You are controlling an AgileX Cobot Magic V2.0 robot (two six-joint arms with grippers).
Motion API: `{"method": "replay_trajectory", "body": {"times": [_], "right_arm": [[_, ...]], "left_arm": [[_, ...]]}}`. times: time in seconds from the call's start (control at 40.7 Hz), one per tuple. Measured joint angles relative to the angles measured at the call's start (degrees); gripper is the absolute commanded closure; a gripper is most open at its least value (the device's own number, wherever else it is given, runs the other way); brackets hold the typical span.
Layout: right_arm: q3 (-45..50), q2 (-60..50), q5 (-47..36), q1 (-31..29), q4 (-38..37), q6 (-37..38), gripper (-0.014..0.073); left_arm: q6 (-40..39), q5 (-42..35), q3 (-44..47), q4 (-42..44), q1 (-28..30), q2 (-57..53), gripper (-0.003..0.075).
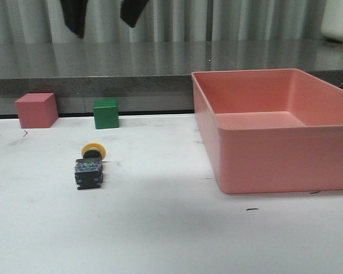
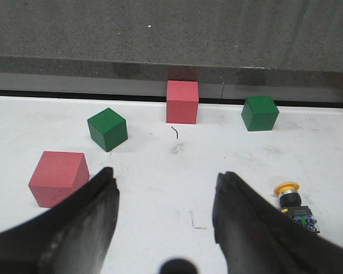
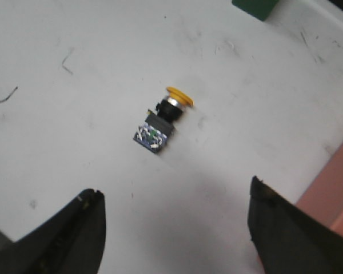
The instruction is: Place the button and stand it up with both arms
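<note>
Button (image 1: pixel 90 165) position: lying on its side on the white table (image 1: pixel 160 228), yellow cap pointing away toward the back wall, dark square base with bluish terminals facing the front camera. It rests left of the large pink bin (image 1: pixel 274 131), well apart from it, and in front of the green cube (image 1: pixel 106 113) and the pink cube (image 1: pixel 36 110) that sit along the table's back edge. No brand, label or legible writing is visible on the button or on any other item. Left gripper (image 2: pixel 166 197): fingers partly open, holding nothing, raised above the table; the button appears off to one side of its fingers. Right gripper (image 3: pixel 174 225): fingers spread wide and empty, hovering above the button, not touching it. In the front view, only dark finger tips show at the top edge.
</note>
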Motion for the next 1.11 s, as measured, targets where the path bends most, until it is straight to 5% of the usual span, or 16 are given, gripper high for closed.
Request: {"method": "replay_trajectory", "body": {"times": [0.246, 0.59, 1.106], "right_arm": [[23.29, -19.37, -6.19, -9.06, 7.66, -7.27, 0.0053], [54.81, -46.68, -18.33, -20.64, 9.19, -11.76, 0.0053], [76.87, -76.09, -22.23, -22.7, 9.65, -12.35, 0.0053]], "left_arm": [[0.0, 0.0, 0.0, 0.0, 0.0, 0.0, 0.0357], [0.0, 0.0, 0.0, 0.0, 0.0, 0.0, 0.0357], [0.0, 0.0, 0.0, 0.0, 0.0, 0.0, 0.0357]]}}
